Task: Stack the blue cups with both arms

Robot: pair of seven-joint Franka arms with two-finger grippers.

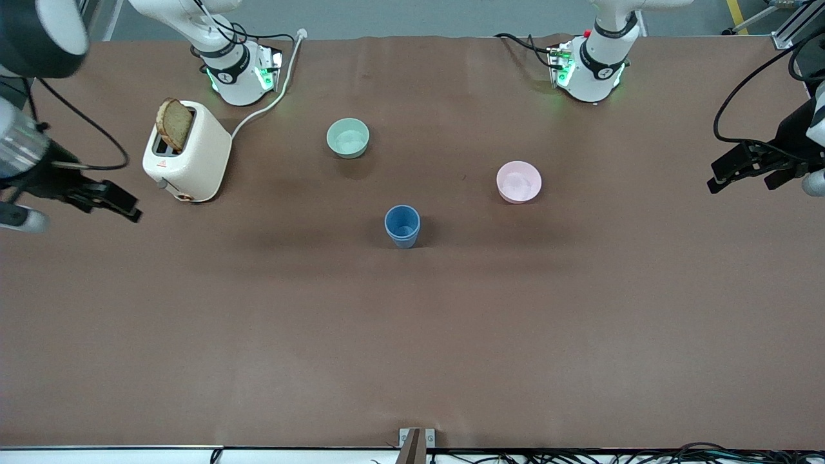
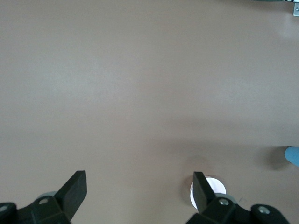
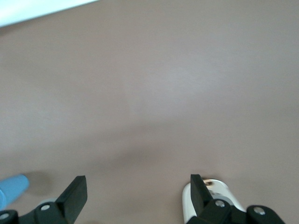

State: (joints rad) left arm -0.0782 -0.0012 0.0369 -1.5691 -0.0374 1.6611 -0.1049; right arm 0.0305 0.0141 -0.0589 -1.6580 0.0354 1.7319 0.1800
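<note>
One blue cup shape [image 1: 402,225] stands upright mid-table, nearer the front camera than both bowls. It seems to be one cup nested in the other, but I cannot tell for sure. No separate second blue cup shows. Its edge shows in the left wrist view [image 2: 293,155] and the right wrist view [image 3: 11,189]. My left gripper [image 1: 740,183] hangs open and empty over the left arm's end of the table, also seen from its wrist [image 2: 139,179]. My right gripper [image 1: 127,206] hangs open and empty over the right arm's end, beside the toaster, also seen from its wrist [image 3: 138,183].
A pale green bowl [image 1: 348,138] and a pink bowl [image 1: 519,182] sit farther from the front camera than the cup. A white toaster [image 1: 187,160] with a bread slice [image 1: 174,124] stands toward the right arm's end, its cable running to the base.
</note>
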